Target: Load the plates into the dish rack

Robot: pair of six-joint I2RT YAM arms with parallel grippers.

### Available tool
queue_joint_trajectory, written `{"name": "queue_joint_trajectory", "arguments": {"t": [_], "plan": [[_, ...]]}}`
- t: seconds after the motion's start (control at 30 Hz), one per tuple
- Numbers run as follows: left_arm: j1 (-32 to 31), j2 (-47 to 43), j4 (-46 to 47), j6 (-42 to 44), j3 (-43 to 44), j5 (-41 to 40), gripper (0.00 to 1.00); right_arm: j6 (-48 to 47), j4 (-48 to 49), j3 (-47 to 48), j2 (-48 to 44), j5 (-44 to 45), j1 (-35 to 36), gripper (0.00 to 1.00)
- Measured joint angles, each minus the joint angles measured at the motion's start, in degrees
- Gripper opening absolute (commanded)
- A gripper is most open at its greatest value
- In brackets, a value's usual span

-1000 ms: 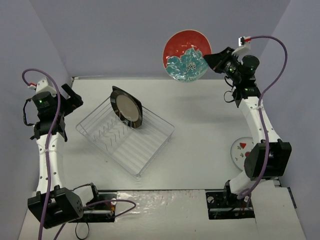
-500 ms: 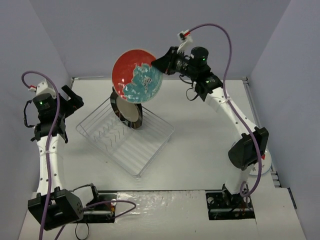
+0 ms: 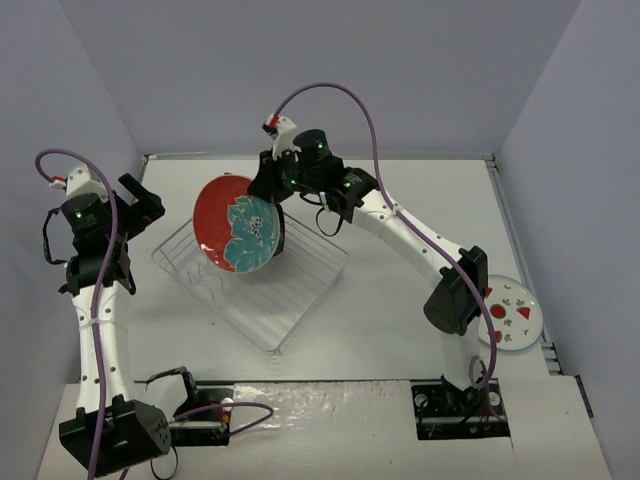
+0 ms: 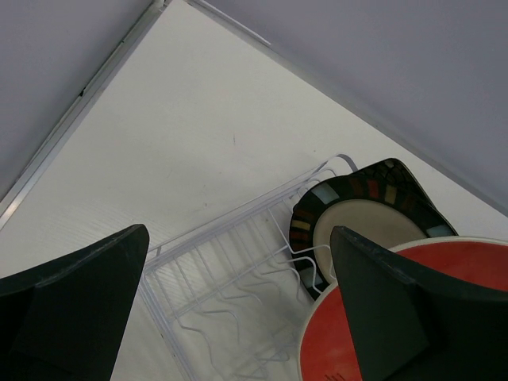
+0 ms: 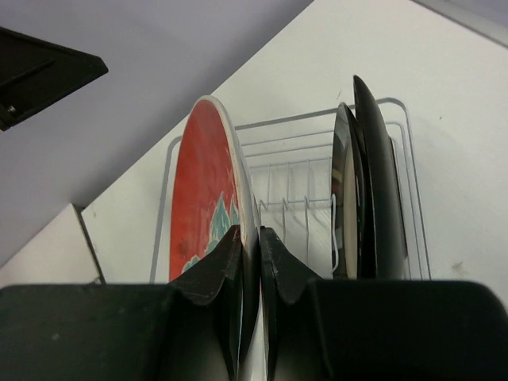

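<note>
My right gripper [image 3: 268, 186] is shut on the rim of the round red-and-teal floral plate [image 3: 236, 226], holding it upright over the dish rack [image 3: 290, 300]. In the right wrist view the gripper [image 5: 250, 246] clamps this plate [image 5: 202, 190], with the beige striped-rim plate [image 5: 346, 198] and the black square plate [image 5: 377, 175] standing in the rack [image 5: 294, 151] to its right. My left gripper [image 3: 140, 202] is open and empty, left of the rack. Its view shows the beige plate [image 4: 357, 226], the red plate [image 4: 325, 353] and rack wires [image 4: 214, 294]. The small white plate with red triangles [image 3: 511, 311] lies flat at the right.
The rack sits diagonally at the table's centre-left. The right arm [image 3: 420, 235] stretches across the middle of the table. A grey wall [image 3: 320, 70] rises behind the table's far edge, and side walls close in left and right.
My right arm has swung left and down with the red-and-teal plate, from high at the back right to over the rack. The white plate now shows. The left arm has barely moved.
</note>
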Motion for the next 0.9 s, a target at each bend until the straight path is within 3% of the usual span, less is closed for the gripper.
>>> {"name": "queue_joint_trajectory", "arguments": {"t": [0.33, 0.53, 0.9], "plan": [[0.01, -0.28, -0.31, 0.07, -0.07, -1.19, 0.97, -12.38, -2.2, 4.86, 2.28, 11.43, 6.4, 0.0], [-0.01, -0.37, -0.74, 0.21, -0.07, -2.48, 0.97, -22.56, -2.87, 6.24, 3.41, 23.51, 10.96, 0.0], [0.01, -1.52, -2.1, 0.54, -0.36, -5.82, 0.97, -31.41, -1.17, 8.95, 6.24, 33.13, 12.61, 0.0]]}}
